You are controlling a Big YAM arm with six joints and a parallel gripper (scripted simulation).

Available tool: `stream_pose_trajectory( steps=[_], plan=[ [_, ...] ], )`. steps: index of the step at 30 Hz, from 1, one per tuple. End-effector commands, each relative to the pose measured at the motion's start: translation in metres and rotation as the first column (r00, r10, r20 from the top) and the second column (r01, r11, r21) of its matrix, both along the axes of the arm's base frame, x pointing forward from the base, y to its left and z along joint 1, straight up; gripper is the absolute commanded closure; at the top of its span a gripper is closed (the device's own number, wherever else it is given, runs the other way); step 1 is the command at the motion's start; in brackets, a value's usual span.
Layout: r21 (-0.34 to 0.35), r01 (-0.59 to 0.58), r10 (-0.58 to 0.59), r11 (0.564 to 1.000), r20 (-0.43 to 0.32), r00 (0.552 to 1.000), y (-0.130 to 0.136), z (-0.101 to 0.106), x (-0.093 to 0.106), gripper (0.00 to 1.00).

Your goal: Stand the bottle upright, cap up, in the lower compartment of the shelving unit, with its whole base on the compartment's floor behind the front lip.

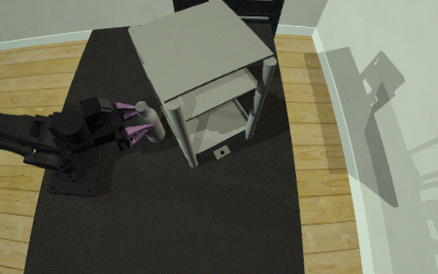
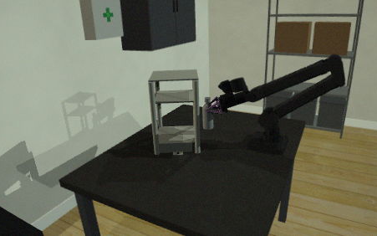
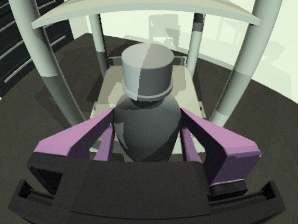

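Observation:
A grey bottle (image 1: 149, 121) stands upright, cap up, between my purple fingers. My gripper (image 1: 132, 121) is shut on the bottle and holds it just outside the shelving unit (image 1: 204, 73), beside its front left post. In the exterior view the bottle (image 2: 207, 114) is to the right of the unit (image 2: 175, 111), level with its lower compartment (image 2: 176, 135). In the wrist view the bottle (image 3: 147, 110) fills the middle between my fingers, with the lower compartment (image 3: 149, 90) straight ahead behind it.
The unit has round grey posts (image 1: 184, 132) at its corners and a middle shelf (image 1: 223, 92) above the lower compartment. The arm's base (image 1: 70, 177) sits on the black table to the left. A metal rack (image 2: 313, 63) stands by the far wall.

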State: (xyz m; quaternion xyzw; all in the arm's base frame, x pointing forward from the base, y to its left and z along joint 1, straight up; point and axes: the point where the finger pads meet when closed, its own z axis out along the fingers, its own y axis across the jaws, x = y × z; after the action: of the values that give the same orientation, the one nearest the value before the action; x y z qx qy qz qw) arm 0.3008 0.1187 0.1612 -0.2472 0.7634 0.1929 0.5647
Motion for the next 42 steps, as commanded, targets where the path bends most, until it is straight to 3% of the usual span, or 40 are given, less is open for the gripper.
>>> stream_pose_trajectory(
  steps=[1, 22, 27, 38, 42],
  plan=[
    [0.021, -0.001, -0.001, 1.0, 0.096, 0.995, 0.004, 0.043, 0.021, 0.59],
    [0.02, 0.002, -0.004, 1.0, 0.096, 0.995, 0.003, 0.043, 0.021, 0.59],
    [0.016, 0.004, -0.005, 1.0, 0.069, 0.998, 0.001, 0.023, 0.012, 0.59],
    [0.013, 0.007, -0.008, 1.0, 0.05, 0.999, -0.001, 0.009, 0.005, 0.59],
    [0.015, 0.008, -0.009, 1.0, 0.07, 0.997, -0.001, 0.02, 0.009, 0.59]
  ],
)
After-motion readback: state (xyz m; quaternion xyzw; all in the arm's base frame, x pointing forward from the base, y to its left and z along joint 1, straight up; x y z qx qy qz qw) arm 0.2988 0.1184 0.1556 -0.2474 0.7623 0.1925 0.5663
